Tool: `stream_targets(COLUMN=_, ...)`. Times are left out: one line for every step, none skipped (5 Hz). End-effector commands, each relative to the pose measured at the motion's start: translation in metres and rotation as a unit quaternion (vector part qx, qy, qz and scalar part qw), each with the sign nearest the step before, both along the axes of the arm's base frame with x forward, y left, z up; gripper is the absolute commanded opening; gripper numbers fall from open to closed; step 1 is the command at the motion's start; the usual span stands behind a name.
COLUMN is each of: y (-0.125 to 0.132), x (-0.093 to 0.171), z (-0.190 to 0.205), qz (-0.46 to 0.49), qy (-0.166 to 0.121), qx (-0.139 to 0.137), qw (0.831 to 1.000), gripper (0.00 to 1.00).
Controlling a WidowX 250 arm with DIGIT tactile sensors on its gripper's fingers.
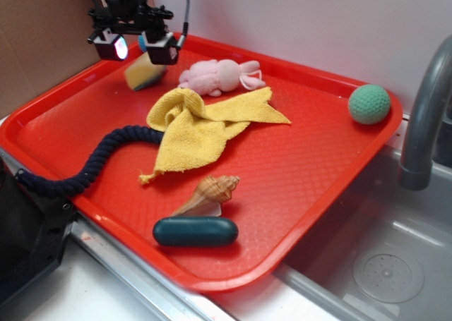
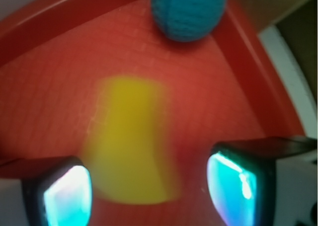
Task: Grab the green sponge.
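A red tray (image 1: 296,194) was set beside a grey sink (image 1: 381,264) with its faucet (image 1: 424,123), against a white wall. The green sponge (image 1: 143,73) lay in the tray's far left corner, seen blurred from the wrist (image 2: 129,141). The tool (image 1: 137,47) was held spread above it, apart from it. Also carried by the tray were a yellow cloth (image 1: 198,127), pink plush toy (image 1: 219,75), knitted ball (image 1: 369,104), navy rope (image 1: 92,162), seashell (image 1: 208,194) and teal bar (image 1: 195,231). Open floor was left at the tray's right.

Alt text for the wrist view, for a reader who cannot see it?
A blurred yellow sponge lies on the red tray between the open claw pads, untouched. A blue knitted ball sits beyond it in the tray's corner.
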State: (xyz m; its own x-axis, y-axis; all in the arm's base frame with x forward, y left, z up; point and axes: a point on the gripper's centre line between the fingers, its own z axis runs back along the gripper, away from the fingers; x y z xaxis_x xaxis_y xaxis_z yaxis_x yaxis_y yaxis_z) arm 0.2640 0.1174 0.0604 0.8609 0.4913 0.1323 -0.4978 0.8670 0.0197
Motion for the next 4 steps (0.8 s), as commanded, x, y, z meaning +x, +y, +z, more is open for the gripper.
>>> stream_targets(y=0.011, x=0.007, z=0.006, qz=0.001, qy=-0.024, qx=-0.004, qw=1.0, gripper=1.0)
stream_targets(y=0.004, x=0.016, z=-0.017, qz=-0.01, qy=-0.006, qx=-0.024, qw=1.0, gripper=1.0)
stream_targets(y=-0.005, x=0.017, z=-0.031, qz=-0.008, qy=0.013, qx=-0.034, qw=0.999, gripper=1.0)
stream_targets(y=-0.012, x=0.012, z=-0.037, qz=-0.005, qy=0.013, qx=-0.035, qw=0.999, gripper=0.0)
